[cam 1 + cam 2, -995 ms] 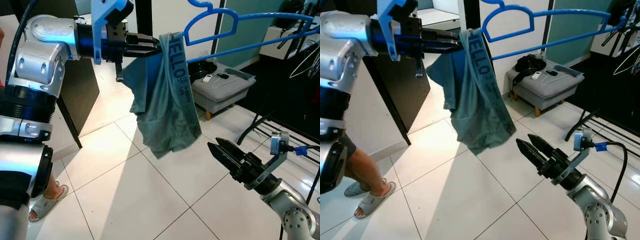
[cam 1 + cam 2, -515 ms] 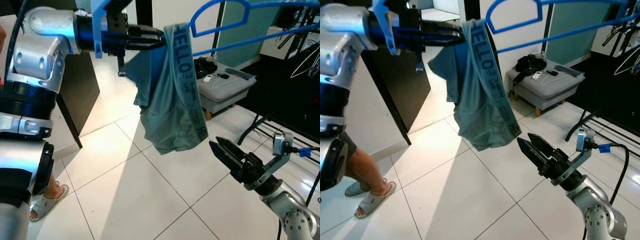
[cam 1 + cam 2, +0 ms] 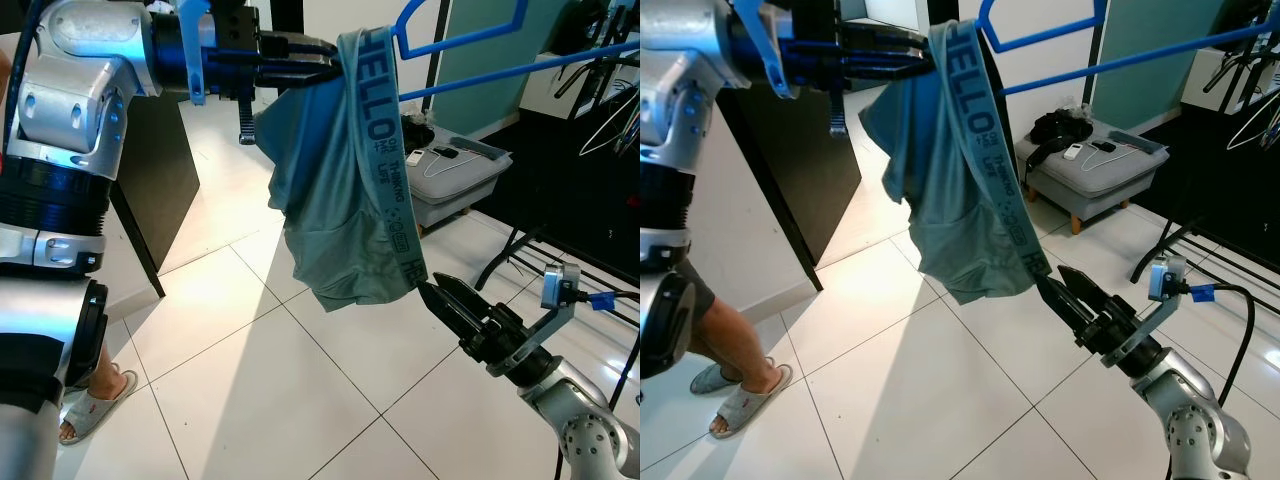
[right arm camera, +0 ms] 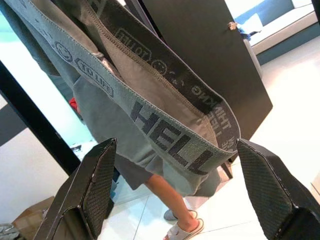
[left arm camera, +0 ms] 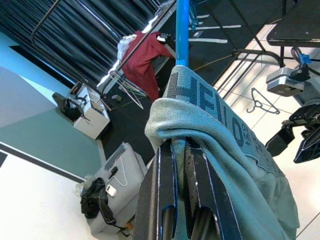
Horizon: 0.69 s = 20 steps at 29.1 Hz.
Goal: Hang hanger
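Nearest to us, at about four o'clock in the head views, our right gripper (image 3: 432, 291) reaches up from below with its two long black fingers spread wide, holding nothing. Its wrist view looks between those open fingers straight at the lettered waistband of the grey-green cotton briefs (image 4: 150, 120), so the tips sit just beside the lowest fold of the cloth; whether they touch it we cannot tell.

Higher, at about eleven o'clock, our left gripper (image 3: 322, 68) is clamped narrow on the end of the blue plastic clothes hanger (image 3: 470, 75), with the briefs draped over that same end and trapped under the fingers (image 5: 167, 175). The garment hangs down in a long fold toward the white tiled floor (image 3: 250, 380). The hanger's bar runs off toward two o'clock, and its hook rises out of the top of the frame.

Farther out stand a grey cushioned footstool (image 3: 455, 185) carrying small gadgets, and beyond it, at three o'clock, a black metal drying rack (image 3: 1185, 240). The left wrist view shows a dark rail with a red garment (image 5: 142, 57) hanging on it, which is probably where the hanger belongs.

By our judgement the task is partway along: the hanger is lifted and loaded, but it is held in the air, its hook resting on no rail that we can see. Carrying it across to the rack, hooking it on and releasing remain.
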Available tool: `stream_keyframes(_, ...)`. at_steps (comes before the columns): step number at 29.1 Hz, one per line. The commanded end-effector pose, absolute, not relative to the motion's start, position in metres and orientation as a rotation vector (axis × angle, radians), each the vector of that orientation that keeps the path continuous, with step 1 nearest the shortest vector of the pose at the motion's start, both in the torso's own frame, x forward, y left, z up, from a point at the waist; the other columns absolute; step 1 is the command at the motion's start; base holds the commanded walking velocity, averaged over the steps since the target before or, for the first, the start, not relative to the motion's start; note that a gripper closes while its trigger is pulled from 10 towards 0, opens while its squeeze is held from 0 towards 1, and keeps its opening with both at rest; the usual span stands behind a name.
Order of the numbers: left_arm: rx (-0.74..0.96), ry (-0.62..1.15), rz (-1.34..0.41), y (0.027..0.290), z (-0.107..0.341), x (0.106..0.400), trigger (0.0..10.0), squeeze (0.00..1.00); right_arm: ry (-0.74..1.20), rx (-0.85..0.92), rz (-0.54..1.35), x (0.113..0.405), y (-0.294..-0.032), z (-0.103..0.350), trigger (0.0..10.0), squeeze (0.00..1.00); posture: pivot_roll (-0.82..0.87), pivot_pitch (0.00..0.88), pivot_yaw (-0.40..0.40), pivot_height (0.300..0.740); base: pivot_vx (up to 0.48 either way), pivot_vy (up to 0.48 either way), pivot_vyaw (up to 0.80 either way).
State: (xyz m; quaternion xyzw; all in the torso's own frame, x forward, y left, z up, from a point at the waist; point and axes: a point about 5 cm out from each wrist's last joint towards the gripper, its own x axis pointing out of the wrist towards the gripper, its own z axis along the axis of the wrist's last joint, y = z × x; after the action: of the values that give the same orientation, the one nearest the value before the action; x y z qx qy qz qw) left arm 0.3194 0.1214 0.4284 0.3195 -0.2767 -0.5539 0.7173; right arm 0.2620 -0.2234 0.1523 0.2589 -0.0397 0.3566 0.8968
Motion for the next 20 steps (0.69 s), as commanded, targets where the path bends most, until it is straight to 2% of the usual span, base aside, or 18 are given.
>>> stream_keyframes(1, 0.713, -0.661, -1.227, 0.122, 0.438, 0.313, 10.0, 0.00, -0.084, 0.540, 0.722, 0.263, -0.225, 0.151, 10.0, 0.00, -0.03, 0.000, 0.044, 0.740, 0.000, 0.000, 0.00)
stream_keyframes(20, 0.711, -0.701, -1.255, 0.124, 0.446, 0.301, 10.0, 0.00, -0.075, 0.551, 0.723, 0.268, -0.220, 0.151, 10.0, 0.00, -0.02, 0.000, 0.043, 0.740, 0.000, 0.000, 0.00)
